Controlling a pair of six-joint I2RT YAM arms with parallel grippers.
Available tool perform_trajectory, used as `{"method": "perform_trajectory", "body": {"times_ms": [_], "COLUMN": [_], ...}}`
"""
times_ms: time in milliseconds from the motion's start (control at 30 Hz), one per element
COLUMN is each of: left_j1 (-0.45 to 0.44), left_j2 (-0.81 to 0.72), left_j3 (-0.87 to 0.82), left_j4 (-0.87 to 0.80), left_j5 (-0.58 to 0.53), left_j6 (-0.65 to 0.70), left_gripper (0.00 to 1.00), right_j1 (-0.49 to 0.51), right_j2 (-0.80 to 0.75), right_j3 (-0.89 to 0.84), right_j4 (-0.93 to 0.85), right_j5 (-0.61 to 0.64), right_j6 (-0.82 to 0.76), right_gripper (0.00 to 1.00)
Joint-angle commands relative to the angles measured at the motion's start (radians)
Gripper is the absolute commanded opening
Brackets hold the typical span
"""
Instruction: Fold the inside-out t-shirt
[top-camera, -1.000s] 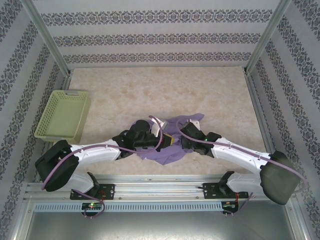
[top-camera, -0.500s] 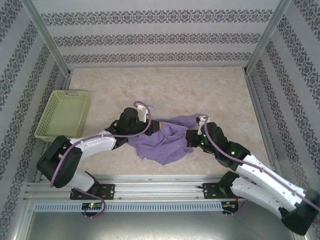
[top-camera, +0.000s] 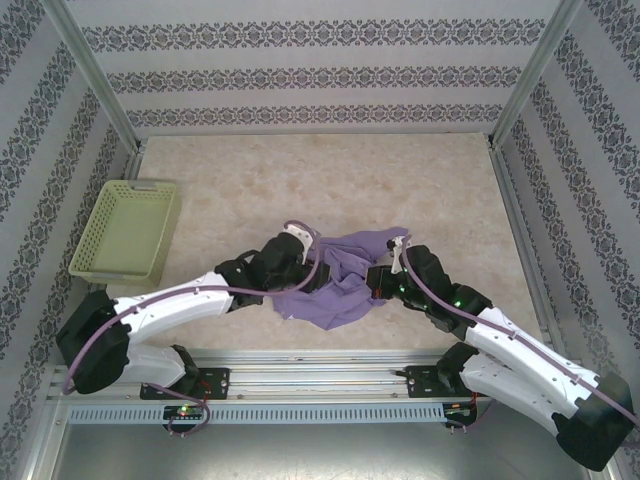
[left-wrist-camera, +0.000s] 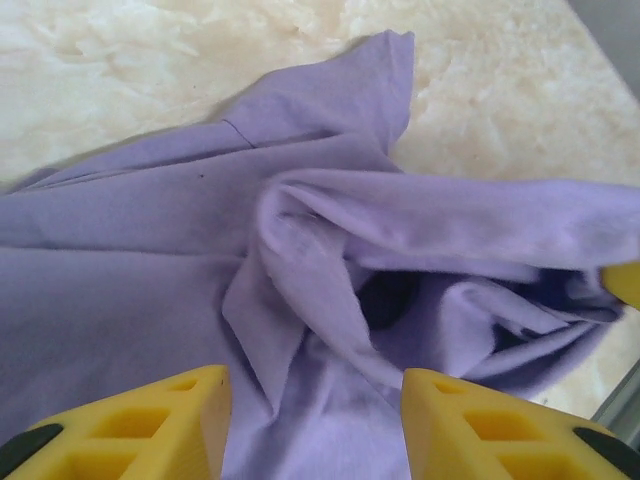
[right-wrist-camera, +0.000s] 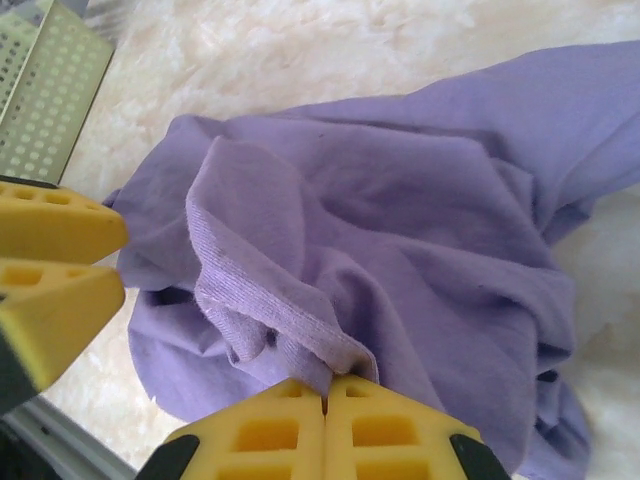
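My right gripper (right-wrist-camera: 325, 392) has its two yellow fingers (right-wrist-camera: 255, 432) pressed together on a ribbed edge of the inside-out t-shirt (right-wrist-camera: 430, 200). The fold of cloth runs straight into the seam between them, as seen from the right wrist camera. My left gripper (left-wrist-camera: 315, 400) hangs over the same garment with its fingers (left-wrist-camera: 170, 415) spread. Lavender cloth is bunched beneath and between them, and a raised fold curls just ahead of the gap. I cannot tell whether those fingers touch the fabric.

From above, the t-shirt (top-camera: 340, 288) lies crumpled in a heap on the marble-patterned table (top-camera: 330, 180). It sits at the near middle, not far from the rail that carries my two arm bases. The left gripper (top-camera: 306, 264) meets the heap at its left edge and the right gripper (top-camera: 380, 280) at its right edge, so the cloth lies between the two. One corner of the shirt reaches toward the far side, ending by the right wrist.

A yellow-green basket (top-camera: 125, 232) stands at the table's left side, well apart from the shirt. Its perforated wall (right-wrist-camera: 45, 95) shows in the upper left corner of the right wrist view.
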Motion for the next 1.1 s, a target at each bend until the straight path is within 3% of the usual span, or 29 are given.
{"method": "perform_trajectory", "body": {"times_ms": [0, 300, 633, 733, 833, 933, 1067], "left_j1": [-0.081, -0.088, -0.054, -0.047, -0.047, -0.047, -0.045], "left_j2": [0.015, 0.279, 0.447, 0.462, 0.407, 0.277, 0.014], "left_j3": [0.066, 0.268, 0.356, 0.365, 0.318, 0.210, -0.006], "left_j4": [-0.147, -0.204, -0.230, -0.240, -0.223, -0.149, 0.038], "left_j5": [-0.213, -0.265, -0.301, -0.312, -0.338, -0.323, -0.213], "left_j6": [0.042, 0.098, 0.100, 0.104, 0.100, 0.114, 0.121], "left_gripper": [0.48, 0.39, 0.39, 0.20, 0.01, 0.00, 0.00], "right_j1": [0.042, 0.103, 0.119, 0.119, 0.120, 0.120, 0.117], "right_j2": [0.015, 0.034, 0.035, 0.032, 0.054, 0.107, 0.183], "right_j3": [0.027, 0.046, 0.032, 0.032, 0.058, 0.084, 0.101], "right_j4": [0.043, 0.075, 0.100, 0.075, -0.026, -0.105, -0.100], "right_j5": [0.018, 0.046, 0.043, 0.082, 0.200, 0.296, 0.339], "right_j6": [0.001, 0.008, 0.017, 0.022, 0.034, 0.041, 0.033], "right_gripper": [0.00, 0.00, 0.00, 0.00, 0.00, 0.00, 0.00]}}
